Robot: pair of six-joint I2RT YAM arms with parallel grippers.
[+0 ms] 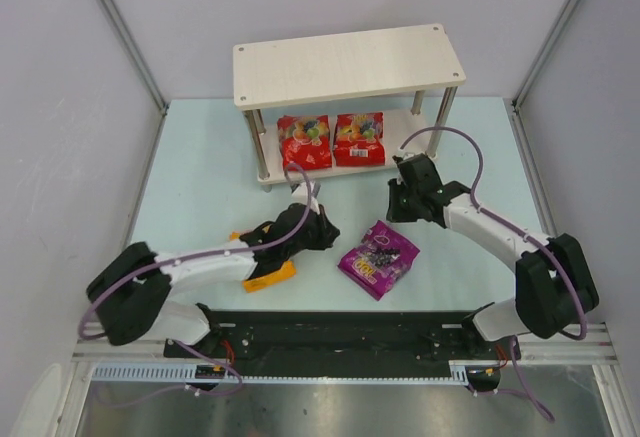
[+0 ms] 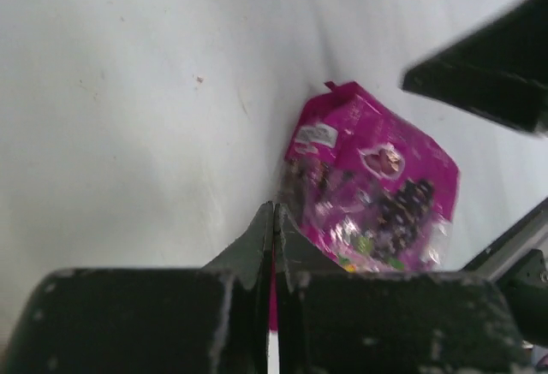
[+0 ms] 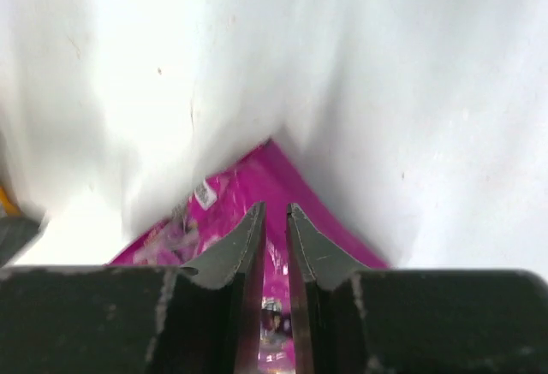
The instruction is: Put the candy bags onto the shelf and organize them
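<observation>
While the left gripper (image 2: 274, 209) sat shut on nothing, the right gripper (image 3: 274, 211) showed a thin, empty gap between its fingers. Upper centre, a red bag (image 1: 304, 141) lay beside a second red bag (image 1: 359, 138) on the lower board of the shelf (image 1: 350, 62). The purple bag (image 1: 378, 257) lay at centre frame — the orange bag (image 1: 275, 277) partly under the left arm (image 1: 200, 265), lower left.
</observation>
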